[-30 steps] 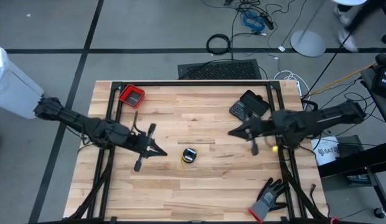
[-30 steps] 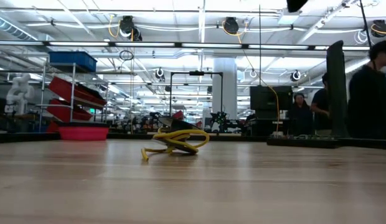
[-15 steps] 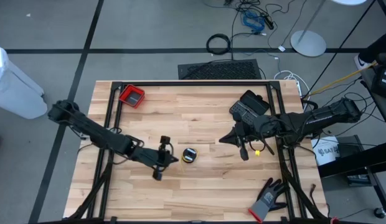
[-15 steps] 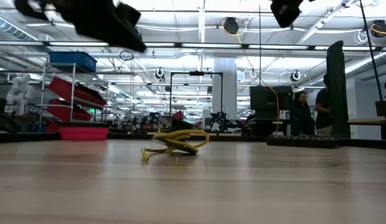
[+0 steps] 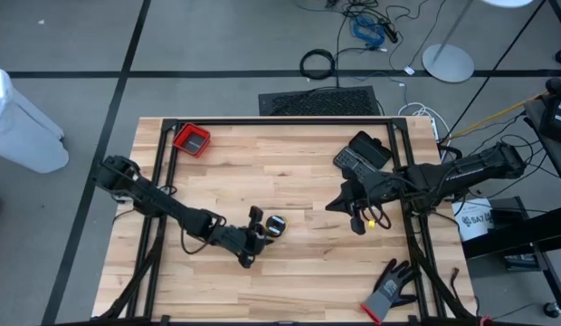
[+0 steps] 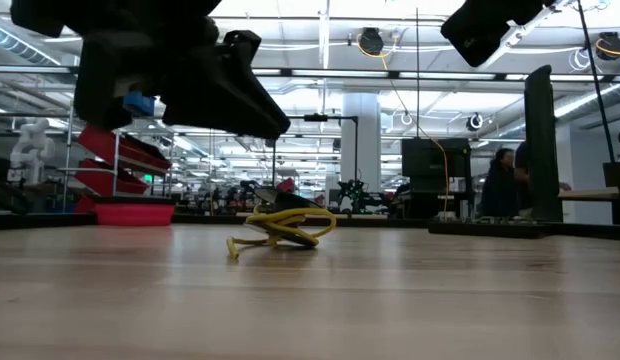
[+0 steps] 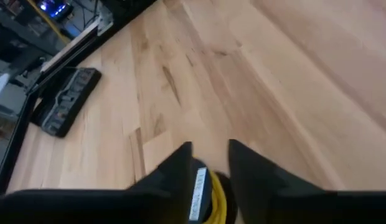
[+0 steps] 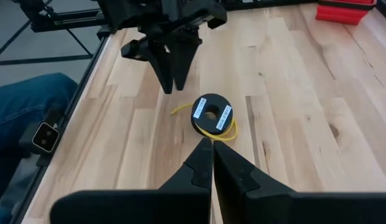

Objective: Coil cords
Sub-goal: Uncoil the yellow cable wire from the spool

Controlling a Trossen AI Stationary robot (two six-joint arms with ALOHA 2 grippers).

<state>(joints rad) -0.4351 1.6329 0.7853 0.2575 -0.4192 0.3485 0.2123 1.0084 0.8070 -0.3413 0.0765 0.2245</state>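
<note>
**A spool of yellow cord lay unheld mid-desk as the left claw closed in**

A yellow cord, wound on a small black spool, was seen lying near the middle of the desk (image 5: pixel 290 172), nearer the front edge than the back. A yellow tail was seen trailing out from the bundle in the low view. No grip had been taken on it.

The left gripper (image 5: pixel 256 223) was placed just beside the coil, on its left-edge side, with its fingers parted narrowly and the yellow cord visible between them in its wrist view. Whether the fingers touched the cord could not be told. The right gripper (image 5: pixel 354 220) was held above the desk toward the right edge, well apart from the coil, its fingers pressed together on nothing.

Several slips were judged possible. With so narrow a gap, the coil could be pushed along the wood instead of straddled. Only the yellow cord might be caught, and not the black spool. The loose yellow tail could also be dragged out and the coil undone.
</note>
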